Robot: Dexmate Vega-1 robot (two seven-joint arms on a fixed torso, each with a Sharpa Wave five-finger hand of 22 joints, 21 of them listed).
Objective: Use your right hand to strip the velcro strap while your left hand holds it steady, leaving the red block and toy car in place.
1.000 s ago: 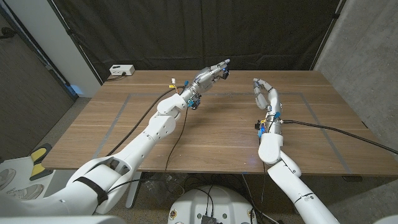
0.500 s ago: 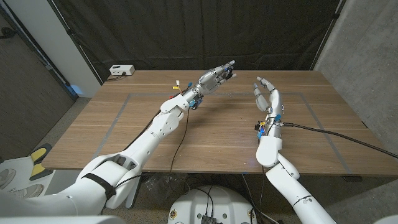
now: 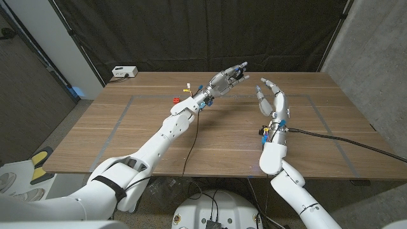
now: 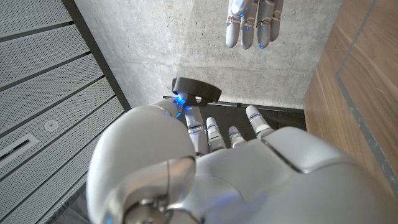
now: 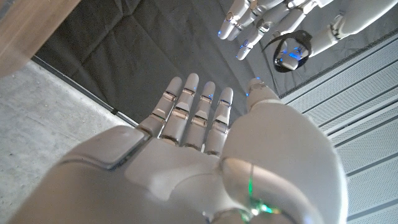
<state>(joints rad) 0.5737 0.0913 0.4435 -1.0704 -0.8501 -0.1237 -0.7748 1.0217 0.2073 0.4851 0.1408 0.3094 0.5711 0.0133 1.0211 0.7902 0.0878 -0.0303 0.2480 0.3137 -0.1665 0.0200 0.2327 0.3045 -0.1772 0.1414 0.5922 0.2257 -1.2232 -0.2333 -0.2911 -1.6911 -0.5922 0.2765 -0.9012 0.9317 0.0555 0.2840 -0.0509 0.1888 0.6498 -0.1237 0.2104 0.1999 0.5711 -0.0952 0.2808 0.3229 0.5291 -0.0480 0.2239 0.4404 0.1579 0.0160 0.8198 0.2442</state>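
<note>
A black curtain backs the wooden table [image 3: 127, 137]. The left hand [image 3: 230, 77] is raised above the far middle, with a black velcro strap loop [image 5: 291, 50] around the thumb tip, the other fingers apart. The right hand [image 3: 272, 99] stands just beside it, fingers spread, holding nothing. Judged progress: strap steadied, stripping not begun. The small red block [image 3: 176, 99] lies by the left forearm; the small yellowish item [image 3: 187, 84] near it is a cable connector on the left wrist. A white box [image 3: 124, 72] sits at the far-left edge. Nothing obstructs the right hand.

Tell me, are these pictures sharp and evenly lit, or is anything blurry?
Head view: even light, sharp, soft glare on the table. Left wrist view: the left hand up close looks soft and blurred. Right wrist view: the right hand is fairly sharp, with small blue lights glowing.
</note>
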